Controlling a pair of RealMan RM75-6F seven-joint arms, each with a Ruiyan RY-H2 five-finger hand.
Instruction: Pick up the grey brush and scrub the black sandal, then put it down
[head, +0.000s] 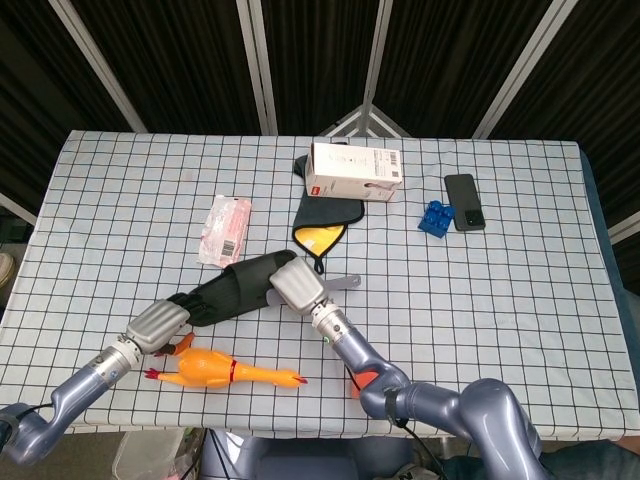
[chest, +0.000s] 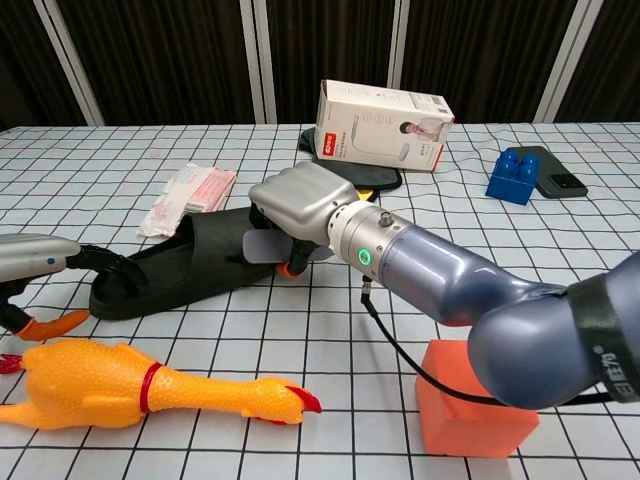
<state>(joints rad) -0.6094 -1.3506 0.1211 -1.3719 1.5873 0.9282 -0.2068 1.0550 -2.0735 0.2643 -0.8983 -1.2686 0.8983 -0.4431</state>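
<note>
My right hand (chest: 300, 205) grips the grey brush (chest: 275, 247), fingers curled over it, brush head under the palm at the right end of the black sandal (chest: 175, 265); the handle sticks out right in the head view (head: 345, 284). Sandal lies mid-table, near side. My left hand (chest: 35, 255) has its fingertips touching the sandal's left end; I cannot tell how wide the fingers are. Yellow rubber chicken (chest: 130, 390) just near of the sandal.

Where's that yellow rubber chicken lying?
In the head view, the rubber chicken lies at the table's near-left edge, just in front of the black sandal, beside the left hand.
</note>
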